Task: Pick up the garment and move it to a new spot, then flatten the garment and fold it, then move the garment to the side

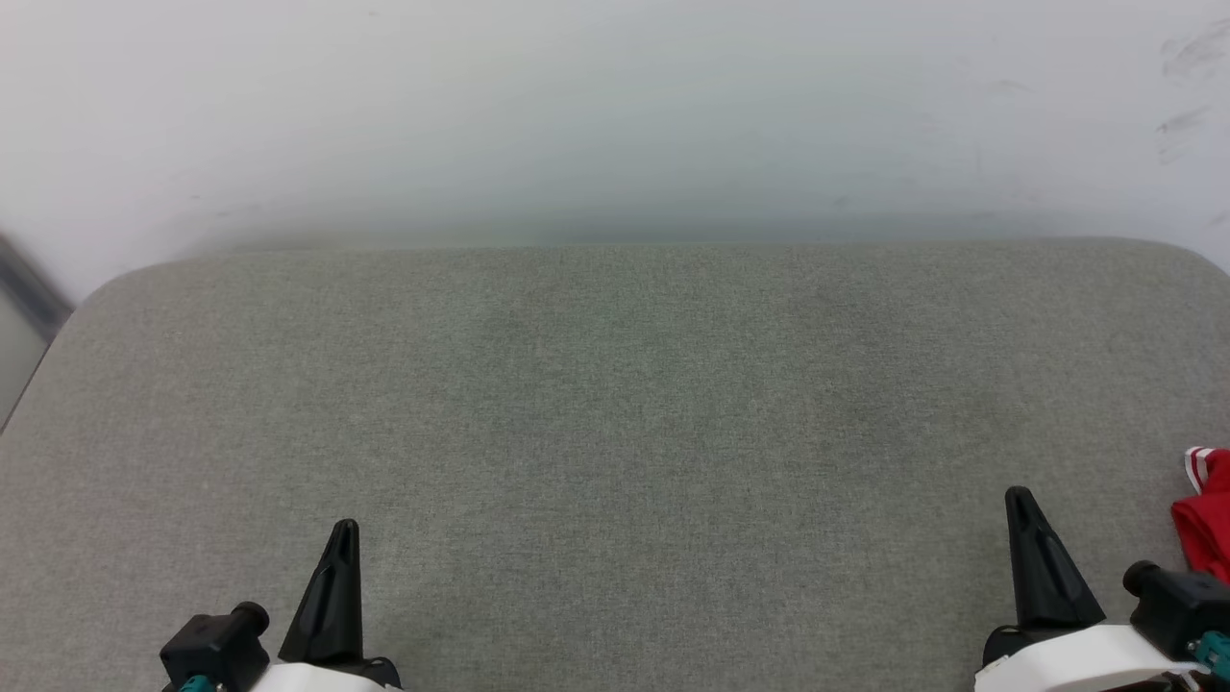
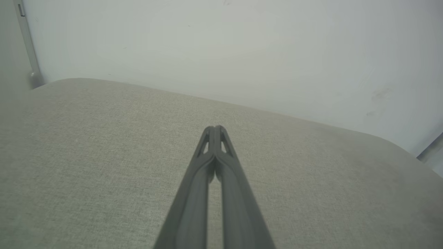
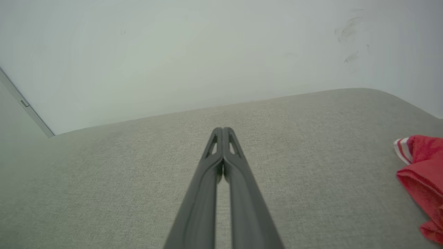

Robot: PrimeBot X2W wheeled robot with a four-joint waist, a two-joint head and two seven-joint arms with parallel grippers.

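Observation:
The garment [image 1: 1208, 519] is a crumpled red cloth with a red-and-white striped edge, cut off by the head view's right border. In the right wrist view the garment [image 3: 422, 173] lies on the cushion to the right of my fingers. My right gripper [image 1: 1019, 495] is shut with nothing in it, a little left of the cloth and apart from it. Its dark fingers [image 3: 238, 193] meet at the tips of the right gripper [image 3: 222, 129]. My left gripper [image 1: 344, 527] rests at the lower left, far from the cloth, and the left gripper [image 2: 214, 128] is shut and empty.
A wide grey fabric cushion [image 1: 615, 413] with rounded far corners spans the view. A pale wall [image 1: 615, 115] rises right behind its far edge. A grey strip [image 1: 29, 288] runs down at the far left.

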